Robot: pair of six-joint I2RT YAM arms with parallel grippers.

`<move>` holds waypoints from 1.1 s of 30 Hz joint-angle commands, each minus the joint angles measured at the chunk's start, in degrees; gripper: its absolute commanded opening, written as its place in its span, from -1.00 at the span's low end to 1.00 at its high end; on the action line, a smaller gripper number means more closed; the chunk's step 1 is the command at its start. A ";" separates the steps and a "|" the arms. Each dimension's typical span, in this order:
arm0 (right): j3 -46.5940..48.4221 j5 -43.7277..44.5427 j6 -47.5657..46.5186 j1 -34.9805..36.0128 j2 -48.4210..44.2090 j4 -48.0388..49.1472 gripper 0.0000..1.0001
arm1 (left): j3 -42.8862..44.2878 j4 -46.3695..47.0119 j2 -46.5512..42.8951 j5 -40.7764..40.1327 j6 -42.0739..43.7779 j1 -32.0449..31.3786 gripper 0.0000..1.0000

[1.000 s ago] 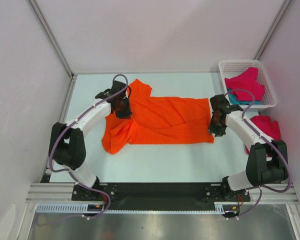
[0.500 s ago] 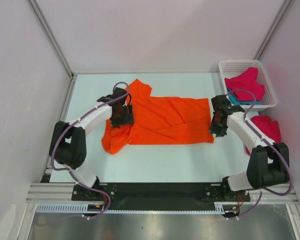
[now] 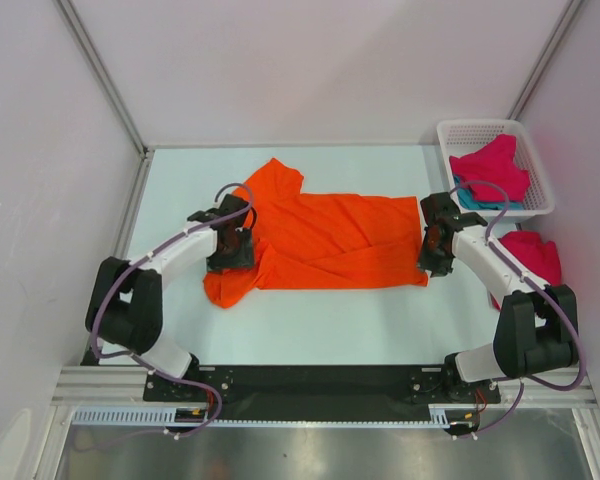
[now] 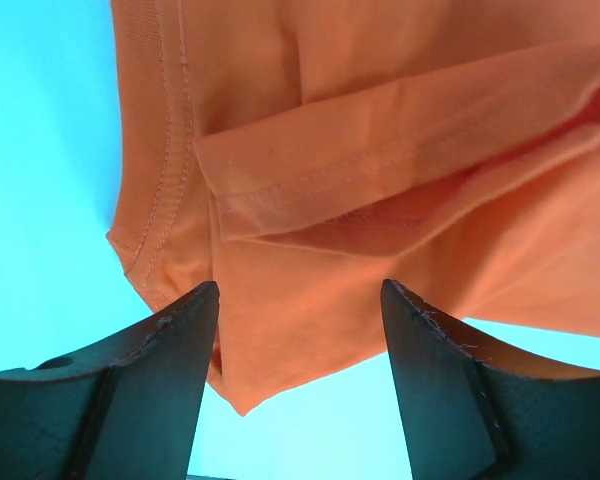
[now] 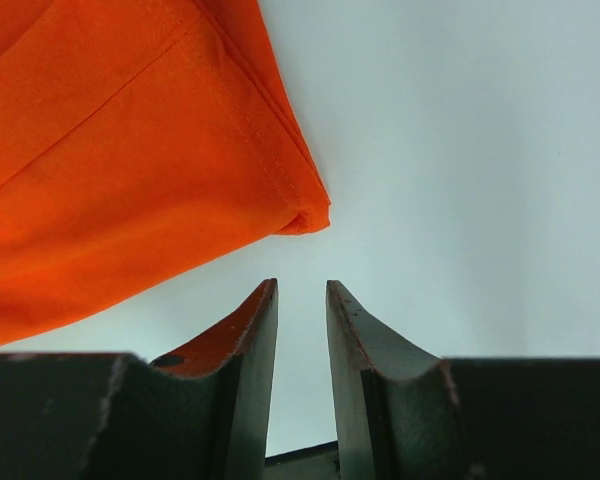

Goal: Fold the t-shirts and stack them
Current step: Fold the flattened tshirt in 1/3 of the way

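One bright orange t-shirt point(image 3: 320, 240) lies spread on the pale counter point(image 3: 330, 320). Its long axis runs left to right between the two arms, with the sleeves at the left end and the hem at the right end.

The left jaws stand wide open and hold nothing. They are over the shirt's left end, between the two sleeves. In the left wrist view a doubled-over sleeve hem point(image 4: 380, 170) lies just ahead of the gap, and orange cloth reaches down between the two fingers.

The right jaws are parted only to a narrow slit and are also empty. They sit at the shirt's right end. In the right wrist view the near hem corner point(image 5: 305, 215) lies just ahead of the slit, with the cloth running off to its left. Bare counter fills the view straight ahead and to the right.

Each arm is nearer its own end of the shirt. The left jaws already straddle cloth. The right jaws would likely need to widen and shift a little toward the corner before they could pinch it.

At the far right corner a white mesh basket point(image 3: 480, 126) holds a magenta t-shirt point(image 3: 492, 168) over a teal t-shirt point(image 3: 472, 200). A second magenta t-shirt point(image 3: 535, 255) lies on the counter beside the right arm, apart from both sets of jaws.
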 commanded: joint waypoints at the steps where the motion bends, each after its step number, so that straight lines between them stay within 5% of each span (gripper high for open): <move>1: -0.08 0.64 -0.21 0.49 -0.57 0.68 -0.38 | 1.55 2.11 2.87 -2.66 -0.37 -0.19 0.42; 33: -0.08 0.99 -1.45 -0.13 2.24 1.73 -0.39 | 19.56 -1.49 16.58 -8.90 4.28 6.93 0.31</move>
